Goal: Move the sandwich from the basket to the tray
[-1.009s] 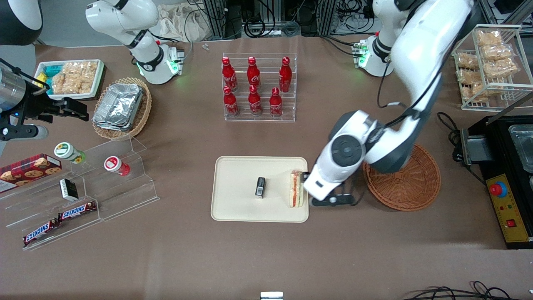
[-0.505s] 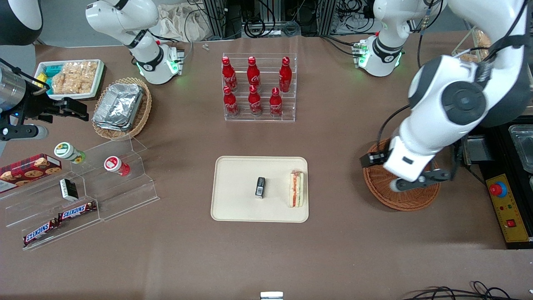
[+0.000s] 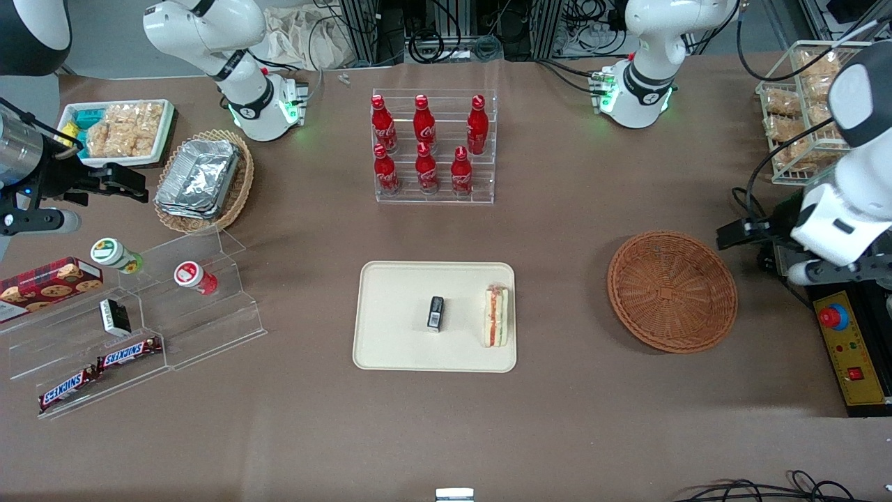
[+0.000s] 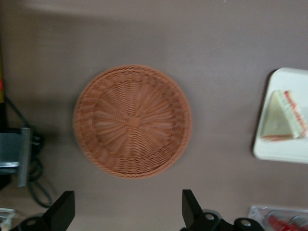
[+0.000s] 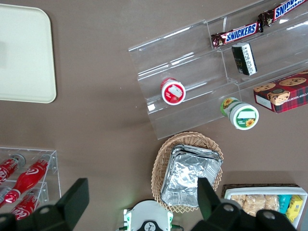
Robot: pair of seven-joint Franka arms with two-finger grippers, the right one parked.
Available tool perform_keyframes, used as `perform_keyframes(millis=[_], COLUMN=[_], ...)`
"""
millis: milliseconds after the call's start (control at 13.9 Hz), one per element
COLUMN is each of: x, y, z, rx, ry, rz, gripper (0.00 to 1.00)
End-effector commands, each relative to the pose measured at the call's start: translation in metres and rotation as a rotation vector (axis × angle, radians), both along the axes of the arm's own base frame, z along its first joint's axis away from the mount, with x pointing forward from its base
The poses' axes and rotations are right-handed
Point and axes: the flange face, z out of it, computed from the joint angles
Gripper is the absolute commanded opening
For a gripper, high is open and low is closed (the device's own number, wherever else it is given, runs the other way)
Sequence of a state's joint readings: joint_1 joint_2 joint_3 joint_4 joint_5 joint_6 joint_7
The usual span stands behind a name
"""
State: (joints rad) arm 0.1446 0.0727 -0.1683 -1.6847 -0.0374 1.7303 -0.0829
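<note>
Sandwich [image 3: 496, 316] lies on the cream tray [image 3: 397, 300], on its end nearest the working arm, filling edge turned toward a small black packet [image 3: 435, 312] at the tray's middle; the two sit apart. Reddish-brown wicker basket [image 3: 672, 291] stands beside the tray toward the working arm's end of the table, holding nothing; the wrist camera looks straight down on the basket [image 4: 132, 121], with the sandwich [image 4: 284, 117] on the tray's corner [image 4: 269, 149] off to one side. Left gripper [image 3: 763, 240] hangs above the table edge at the working arm's end, past the basket and well clear of the tray, next to a black control box [image 3: 854, 348]; in the wrist view its two black fingers [image 4: 61, 210] stand spread wide with nothing between them. Farther from the front camera, a clear rack of red bottles [image 3: 425, 146] stands at mid-table; toward the parked arm's end sit a tan basket of foil trays [image 3: 202, 178] and a clear stepped stand [image 3: 160, 307] with snack bars and small jars.
</note>
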Motion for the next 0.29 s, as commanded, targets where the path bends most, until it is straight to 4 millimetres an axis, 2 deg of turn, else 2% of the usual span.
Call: perform_keyframes(millis=[0,216], x=[-0.015,0.003], y=[-0.001,-0.002], z=[0.002,0.013], rx=[0.026,0.031], ry=[-0.004,-0.005], rz=[-0.063,-0.117], gripper=[1.00,1.00])
